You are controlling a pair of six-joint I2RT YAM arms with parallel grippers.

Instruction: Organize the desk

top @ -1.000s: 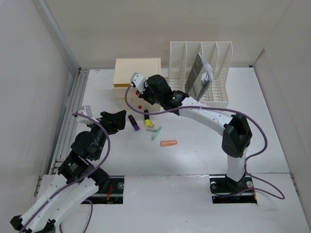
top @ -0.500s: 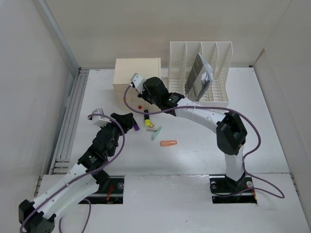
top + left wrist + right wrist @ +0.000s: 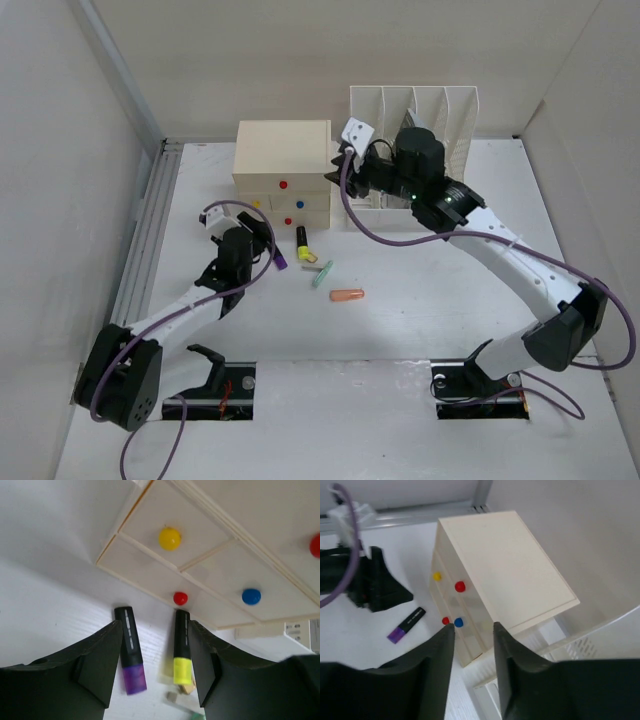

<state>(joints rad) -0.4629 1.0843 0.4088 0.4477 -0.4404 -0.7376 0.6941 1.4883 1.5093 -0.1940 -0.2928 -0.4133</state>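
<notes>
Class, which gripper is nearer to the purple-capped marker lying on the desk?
Left. The left gripper hovers open right by the purple-capped marker, which shows between its fingers; the right gripper is beside the drawer box, clearly farther away.

From here the bench (image 3: 420,300) reads as smooth, matt white, with a faint grain in the left wrist view. The drawer box (image 3: 283,150) looks like matt cream board; its 4 knobs, like the yellow knob (image 3: 170,538), are glossy plastic. The purple marker (image 3: 130,645) and yellow marker (image 3: 182,640) have smooth black plastic barrels. The file rack (image 3: 440,110) is white plastic. My left hand (image 3: 155,630) has matt black fingers (image 3: 95,670).
</notes>
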